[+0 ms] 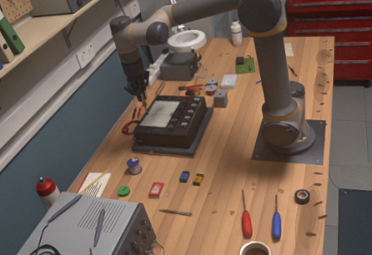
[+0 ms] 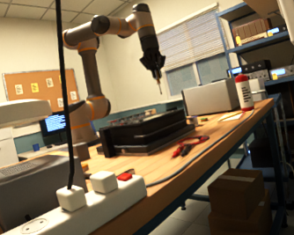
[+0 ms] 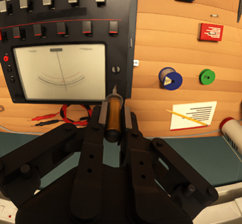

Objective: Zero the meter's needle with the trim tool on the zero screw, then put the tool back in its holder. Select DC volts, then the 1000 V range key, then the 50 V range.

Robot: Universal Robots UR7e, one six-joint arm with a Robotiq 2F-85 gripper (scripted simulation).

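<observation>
The trim tool (image 3: 113, 115) has a brown handle and a thin metal tip pointing down (image 1: 143, 100) (image 2: 159, 85). It hangs above the meter's wall-side edge. The meter (image 1: 171, 121) (image 2: 144, 130) is a black box on a dark mat in the middle of the bench. Its white dial (image 3: 60, 71) shows a needle standing near the middle. The zero screw (image 3: 116, 69) sits on the panel right of the dial, just beyond the tool's tip in the wrist camera. Two rows of keys (image 3: 60, 13) run along the far side of the panel. My gripper (image 3: 114, 114) (image 1: 137, 89) is closed around the trim tool.
A grey instrument box (image 1: 89, 226) sits at the near left corner of the bench. Red and black test leads (image 3: 61, 117) lie between the meter and the wall edge. A wire spool (image 3: 170, 78), green disc (image 3: 207, 76), notepad with pencil (image 3: 192, 114) and red box (image 3: 211, 32) lie beside the meter.
</observation>
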